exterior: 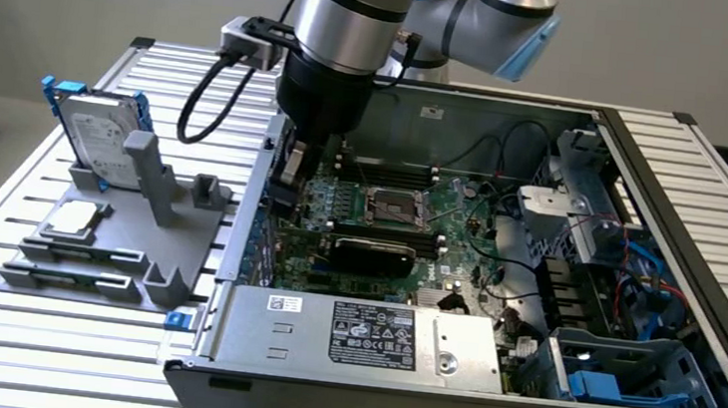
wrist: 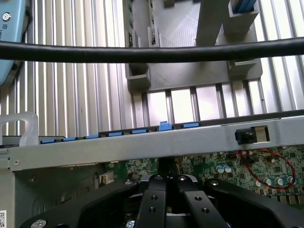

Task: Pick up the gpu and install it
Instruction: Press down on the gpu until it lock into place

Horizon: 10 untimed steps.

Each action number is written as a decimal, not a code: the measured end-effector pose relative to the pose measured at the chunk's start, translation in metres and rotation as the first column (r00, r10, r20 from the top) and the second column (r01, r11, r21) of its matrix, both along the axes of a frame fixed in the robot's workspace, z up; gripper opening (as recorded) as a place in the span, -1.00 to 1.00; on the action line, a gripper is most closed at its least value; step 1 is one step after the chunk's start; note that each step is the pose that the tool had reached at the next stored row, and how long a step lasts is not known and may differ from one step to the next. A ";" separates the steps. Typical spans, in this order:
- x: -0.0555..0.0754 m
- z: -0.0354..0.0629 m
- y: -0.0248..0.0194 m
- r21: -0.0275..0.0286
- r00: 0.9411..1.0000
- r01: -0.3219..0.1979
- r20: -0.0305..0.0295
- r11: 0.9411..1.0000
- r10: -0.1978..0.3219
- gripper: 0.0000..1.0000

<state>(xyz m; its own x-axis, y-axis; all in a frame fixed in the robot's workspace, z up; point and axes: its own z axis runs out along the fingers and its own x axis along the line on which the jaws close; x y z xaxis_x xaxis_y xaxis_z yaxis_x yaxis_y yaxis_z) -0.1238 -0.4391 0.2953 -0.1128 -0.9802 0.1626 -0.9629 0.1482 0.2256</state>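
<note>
The gpu point(exterior: 370, 254), a card with a black rounded shroud, stands on edge on the green motherboard point(exterior: 398, 207) inside the open computer case point(exterior: 679, 209). My gripper point(exterior: 291, 179) reaches down into the case just inside its wall on the exterior view's left, above the card's end there. In the wrist view the black fingers point(wrist: 153, 206) are pressed together, so the gripper point(wrist: 167, 186) is shut, just inside the grey case wall point(wrist: 142, 145) and over the motherboard point(wrist: 266, 166). Whether the fingertips touch the card I cannot tell.
A silver power-supply box point(exterior: 365, 334) fills the case's near corner. On the slatted table at the exterior view's left, a grey fixture point(exterior: 107, 239) holds a hard drive in a blue frame point(exterior: 97, 133). A black cable point(wrist: 152, 52) crosses the wrist view.
</note>
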 end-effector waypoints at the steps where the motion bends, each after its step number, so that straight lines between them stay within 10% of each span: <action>1: 0.000 0.0000 0.0000 0.000 1.000 0.003 0.000 1.000 -0.003 -0.79; 10: 0.000 -0.0022 0.0000 0.000 1.000 0.024 -0.001 1.000 -0.024 -0.79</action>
<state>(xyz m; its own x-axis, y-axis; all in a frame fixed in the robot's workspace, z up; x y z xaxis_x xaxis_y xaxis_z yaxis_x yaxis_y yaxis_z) -0.1238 -0.4391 0.2931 -0.1358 -0.9773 0.1627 -0.9590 0.1710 0.2262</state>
